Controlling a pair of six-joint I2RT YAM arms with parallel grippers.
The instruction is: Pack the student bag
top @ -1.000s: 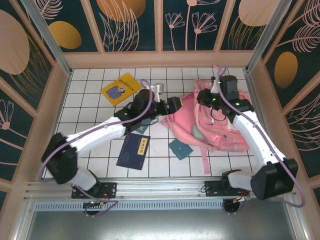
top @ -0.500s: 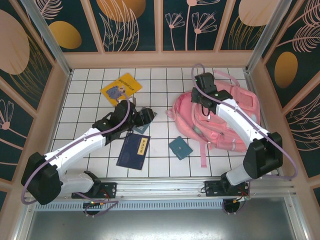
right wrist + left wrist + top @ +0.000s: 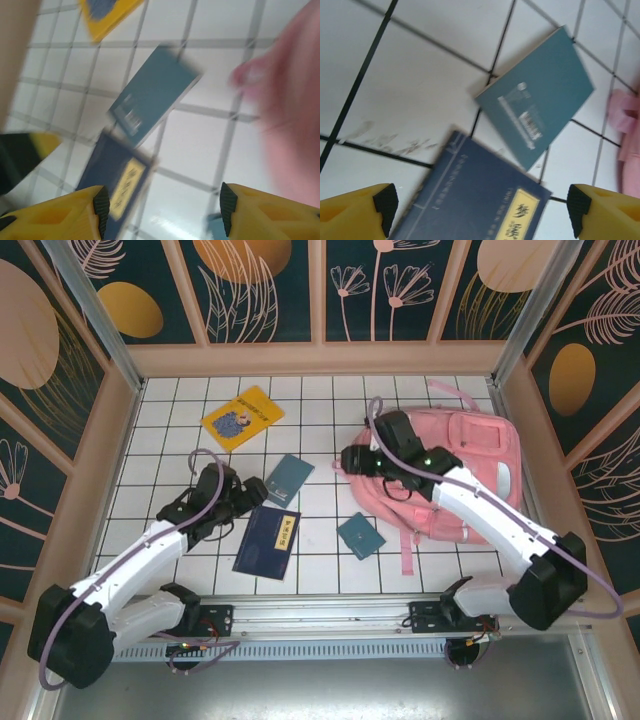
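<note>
White tiles (image 3: pixel 420 75) bear a navy book (image 3: pixel 470 195) labelled in Chinese characters.

Flat on the white-tiled desk (image 3: pixel 170 440): yellow book (image 3: pixel 242 418) toward the far left; teal book (image 3: pixel 289 478) tilted, just beside the navy book (image 3: pixel 267 541) with a yellow label; small teal booklet (image 3: pixel 359 536) apart, further right.

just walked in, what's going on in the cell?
Two arms are packing the student bag, which lies on the right of the tiled table. Neither arm holds anything. The left gripper, jaws open, hovers over the navy book, with the teal book just beyond. The right gripper, jaws open, is at the bag's left edge. A yellow book and a small teal booklet lie loose.
</note>
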